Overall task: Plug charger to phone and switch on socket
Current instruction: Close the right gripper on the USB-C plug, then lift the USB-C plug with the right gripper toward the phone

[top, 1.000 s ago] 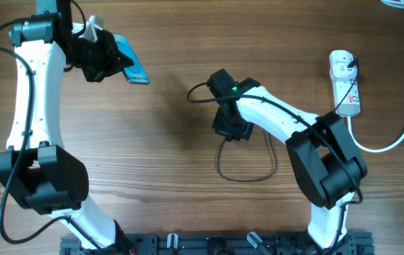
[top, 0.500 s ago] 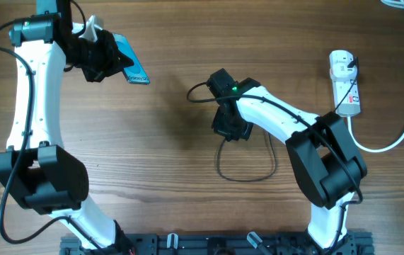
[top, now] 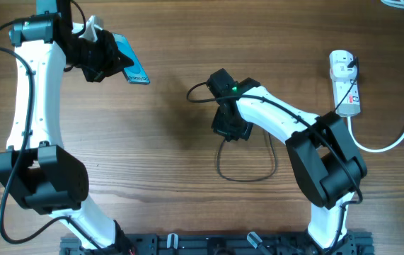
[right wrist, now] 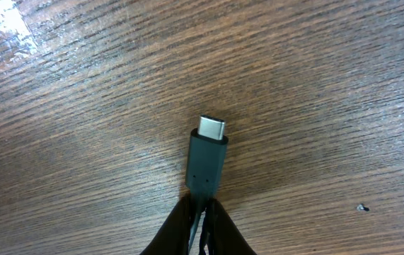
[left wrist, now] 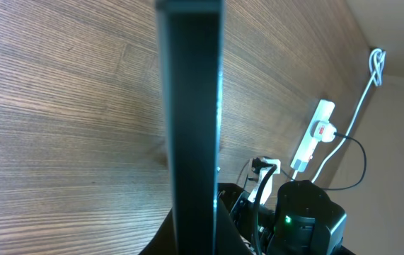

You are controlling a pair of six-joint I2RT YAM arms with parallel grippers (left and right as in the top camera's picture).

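**Two grips made, no connection yet**

Both halves of the plugging step are in hand, but they have not been joined. The small rectangular phone with the teal screen (top: pixel 132 65) is clamped in the left pincer (top: pixel 106 60) and held raised off the brown wooden surface (top: pixel 166 177). In the left wrist view it is seen edge-on. The thin black charger (top: pixel 244 177) is clamped in the right pincer (top: pixel 231 129) just behind its connector tip (right wrist: pixel 207 152), which juts forward of the fingertips, close above the wood. The rest of the cable lies looped on the near side of that pincer.

Left to do, as judged: the tip is to be brought to the phone's port, and the white elongated socket with red markings (top: pixel 344 83) is to be switched on. Whether its switch is already set cannot be told.

Bare wood is offered between the two pincers, so a straight approach looks unobstructed. The socket lies well apart from the right pincer, on its outer side and near the surface's edge, with a thick white cord (top: pixel 400 134) curving just beyond it. Slack in the loop should be watched, lest it drag or snag.
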